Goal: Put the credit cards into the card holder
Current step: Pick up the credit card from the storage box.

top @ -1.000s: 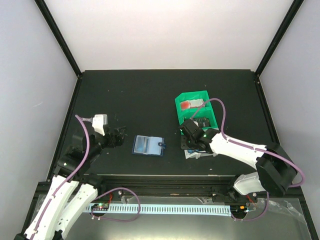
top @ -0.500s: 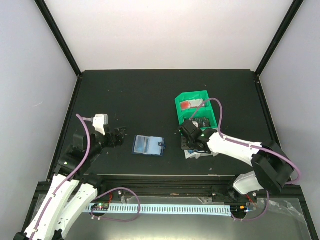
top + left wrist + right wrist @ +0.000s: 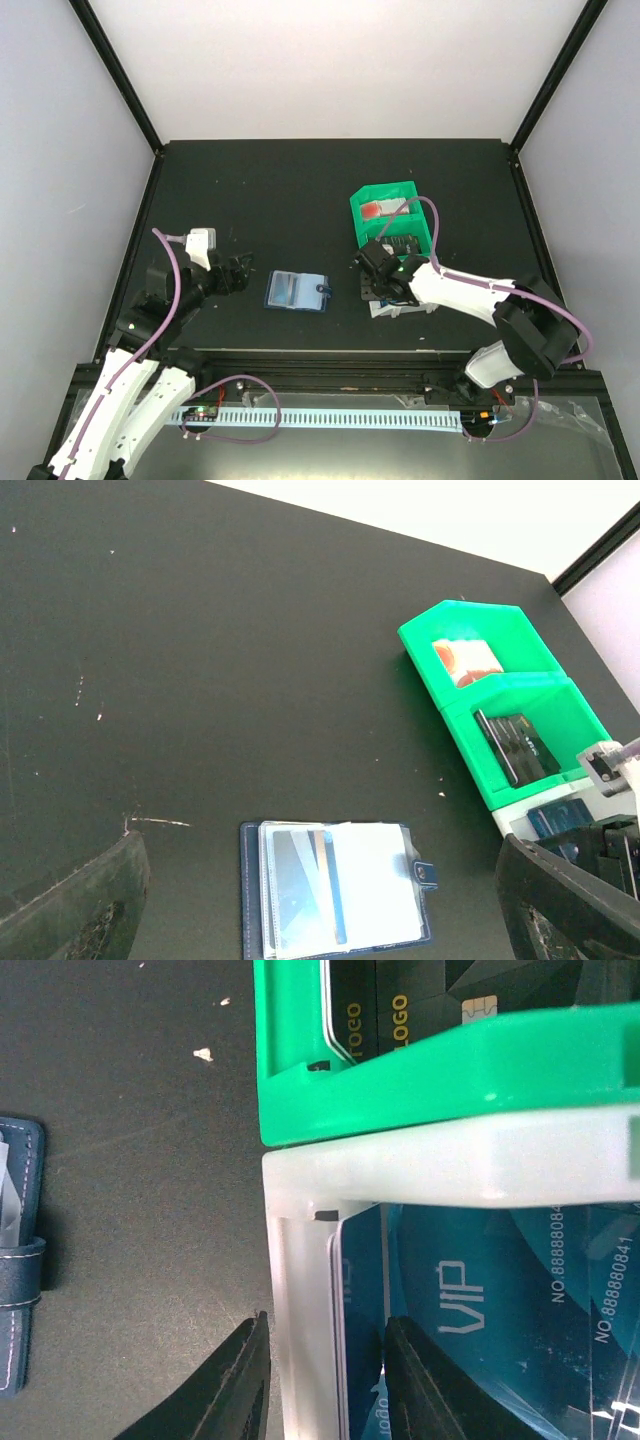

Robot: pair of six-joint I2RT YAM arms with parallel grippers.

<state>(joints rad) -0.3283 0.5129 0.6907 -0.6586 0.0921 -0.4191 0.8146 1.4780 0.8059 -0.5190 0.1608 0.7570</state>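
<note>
The navy card holder [image 3: 296, 291] lies open on the black table, its clear sleeves up and a card showing inside [image 3: 335, 895]. My left gripper [image 3: 232, 273] is open and empty just left of it, fingers wide on either side in the left wrist view [image 3: 320, 880]. Blue credit cards [image 3: 480, 1300] marked "VIP" lie stacked in a white bin [image 3: 300, 1290]. My right gripper [image 3: 325, 1380] is open at that bin's left wall [image 3: 378, 282]. One finger is outside the wall and the other rests over the cards' left edge.
Two green bins [image 3: 392, 215] stand behind the white bin: the far one holds an orange card [image 3: 465, 660], the near one dark cards [image 3: 420, 1000]. The card holder's snap tab [image 3: 18, 1260] shows at the left of the right wrist view.
My right gripper has shifted slightly left over the white bin's left wall. The left arm and the card holder have not moved.
</note>
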